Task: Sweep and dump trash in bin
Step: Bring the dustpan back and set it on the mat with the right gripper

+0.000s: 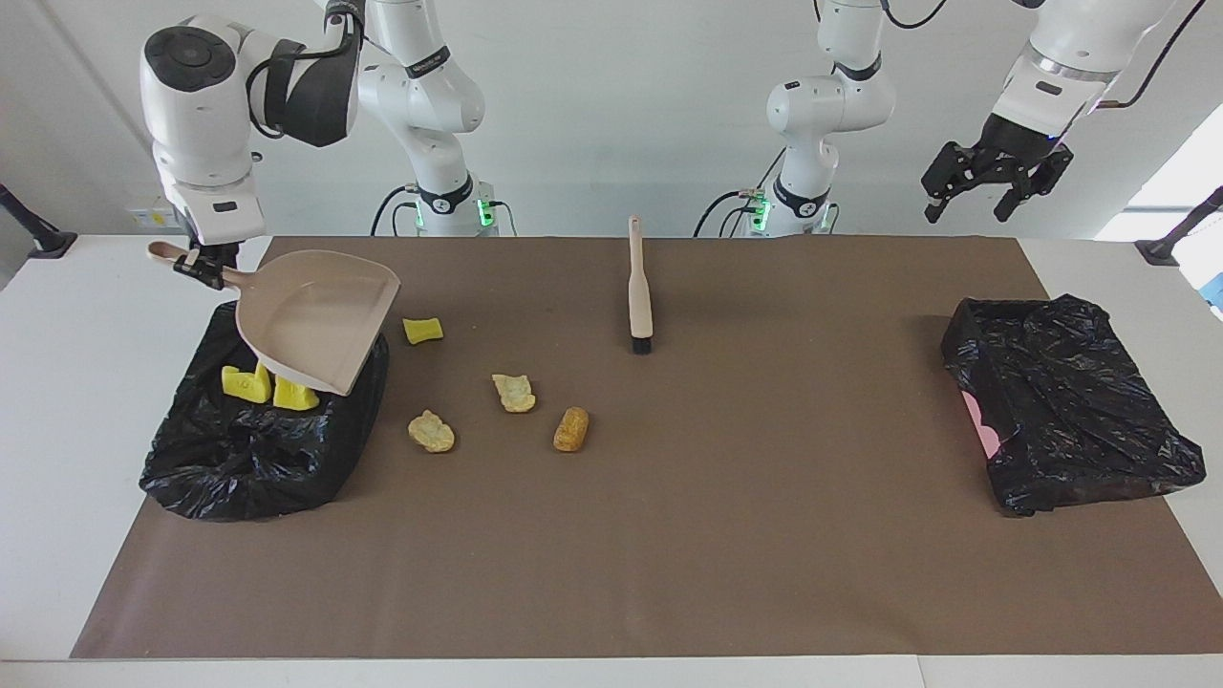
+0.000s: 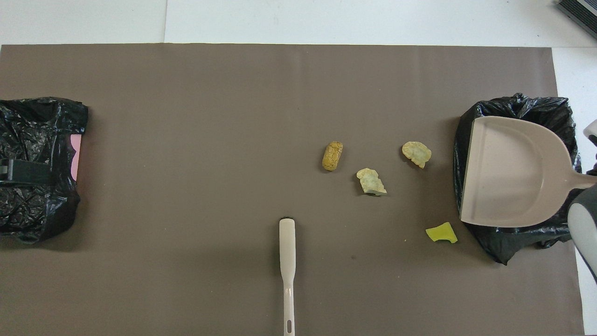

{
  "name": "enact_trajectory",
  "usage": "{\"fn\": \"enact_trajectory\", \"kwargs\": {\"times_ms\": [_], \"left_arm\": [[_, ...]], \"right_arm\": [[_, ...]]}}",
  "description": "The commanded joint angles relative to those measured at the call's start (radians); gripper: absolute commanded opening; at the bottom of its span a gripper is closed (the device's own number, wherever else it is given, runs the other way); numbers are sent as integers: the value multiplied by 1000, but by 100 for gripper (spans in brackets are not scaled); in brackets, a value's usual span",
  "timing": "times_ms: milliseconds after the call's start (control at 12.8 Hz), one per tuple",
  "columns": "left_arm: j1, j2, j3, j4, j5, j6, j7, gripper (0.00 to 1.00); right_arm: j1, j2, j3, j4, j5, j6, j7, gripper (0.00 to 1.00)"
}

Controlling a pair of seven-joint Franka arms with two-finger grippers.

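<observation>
My right gripper [image 1: 197, 265] is shut on the handle of the beige dustpan [image 1: 315, 315], held nearly level over the black-bagged bin [image 1: 244, 459] at the right arm's end of the table. Two yellow trash chunks [image 1: 246, 382] lie in that bin, half under the pan. In the overhead view the dustpan [image 2: 508, 172] hides them. On the mat lie a yellow chunk [image 1: 421, 330], two tan pieces [image 1: 514, 392] [image 1: 431, 431] and an orange-brown piece [image 1: 570, 428]. My left gripper [image 1: 965, 205] hangs open and high, with nothing in it, over the left arm's end of the table.
The beige brush [image 1: 638, 287] lies on the brown mat [image 1: 669, 554] near the robots, bristles pointing away from them. A second black-bagged bin [image 1: 1070, 411] with a pink patch sits at the left arm's end of the table.
</observation>
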Motion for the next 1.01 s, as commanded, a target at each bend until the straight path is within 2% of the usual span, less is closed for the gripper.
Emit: {"fn": "enact_trajectory", "kwargs": {"times_ms": [0, 468, 936], "left_arm": [[6, -4, -5, 4, 11, -21, 11, 100], [29, -6, 1, -1, 9, -14, 10, 100], [29, -10, 1, -7, 9, -16, 10, 100]], "right_arm": [[30, 3, 6, -7, 74, -25, 202, 0], [206, 68, 6, -9, 238, -49, 800, 0], [417, 204, 6, 36, 366, 104, 1306, 0]]}}
